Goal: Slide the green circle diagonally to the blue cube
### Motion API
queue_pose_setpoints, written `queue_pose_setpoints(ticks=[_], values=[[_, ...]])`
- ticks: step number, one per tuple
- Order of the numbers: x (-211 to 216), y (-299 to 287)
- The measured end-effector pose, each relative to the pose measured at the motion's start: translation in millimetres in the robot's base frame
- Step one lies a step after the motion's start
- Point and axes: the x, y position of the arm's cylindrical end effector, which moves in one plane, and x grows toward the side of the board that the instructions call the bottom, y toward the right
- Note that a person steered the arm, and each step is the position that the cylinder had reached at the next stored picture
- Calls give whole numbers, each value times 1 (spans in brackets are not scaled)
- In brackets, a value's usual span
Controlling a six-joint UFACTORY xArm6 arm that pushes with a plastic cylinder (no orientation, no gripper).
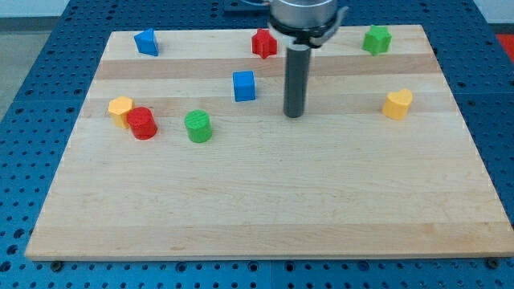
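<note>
The green circle is a short green cylinder left of the board's middle. The blue cube stands up and to the right of it, about a block's width apart on the diagonal. My tip rests on the board to the right of the blue cube and well to the right of the green circle, touching neither. The dark rod rises straight up from it to the arm at the view's top.
A red cylinder and a yellow block sit touching at the left, near the green circle. A blue block, a red star-like block and a green block line the top edge. A yellow heart is at the right.
</note>
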Motion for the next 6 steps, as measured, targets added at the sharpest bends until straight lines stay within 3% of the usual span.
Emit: queue_pose_setpoints(ticks=[3, 6], values=[[-4, -100], [13, -127]])
